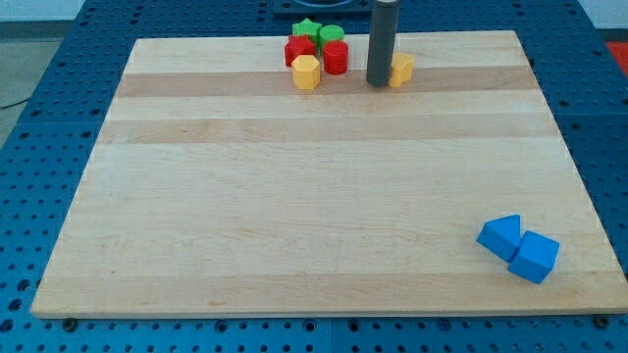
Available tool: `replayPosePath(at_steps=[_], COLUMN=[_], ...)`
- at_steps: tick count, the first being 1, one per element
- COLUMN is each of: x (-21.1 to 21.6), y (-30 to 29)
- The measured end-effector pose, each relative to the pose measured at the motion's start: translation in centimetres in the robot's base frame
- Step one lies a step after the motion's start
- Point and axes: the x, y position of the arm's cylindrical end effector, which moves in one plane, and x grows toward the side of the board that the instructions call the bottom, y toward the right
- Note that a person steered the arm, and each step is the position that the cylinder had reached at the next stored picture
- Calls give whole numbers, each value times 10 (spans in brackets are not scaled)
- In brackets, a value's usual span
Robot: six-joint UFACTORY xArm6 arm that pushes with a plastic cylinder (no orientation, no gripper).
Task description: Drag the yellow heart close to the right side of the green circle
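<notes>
The yellow heart (401,70) lies near the view's top edge of the wooden board, partly hidden behind my rod. My tip (379,83) rests on the board touching the heart's left side. The green circle (331,36) sits to the view's left of the tip, in a tight cluster with a green star (308,28), a red block (299,50), a red cylinder (336,58) and a yellow hexagon (307,72). The heart is apart from the cluster, to its right.
Two blue blocks (500,236) (535,257) lie touching each other at the view's bottom right, near the board's (294,196) right edge. A blue pegboard surface surrounds the board.
</notes>
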Motion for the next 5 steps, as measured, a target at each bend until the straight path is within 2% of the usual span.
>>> replayPosePath(at_steps=[3, 4, 5], x=[21, 18, 2], y=[69, 97, 93])
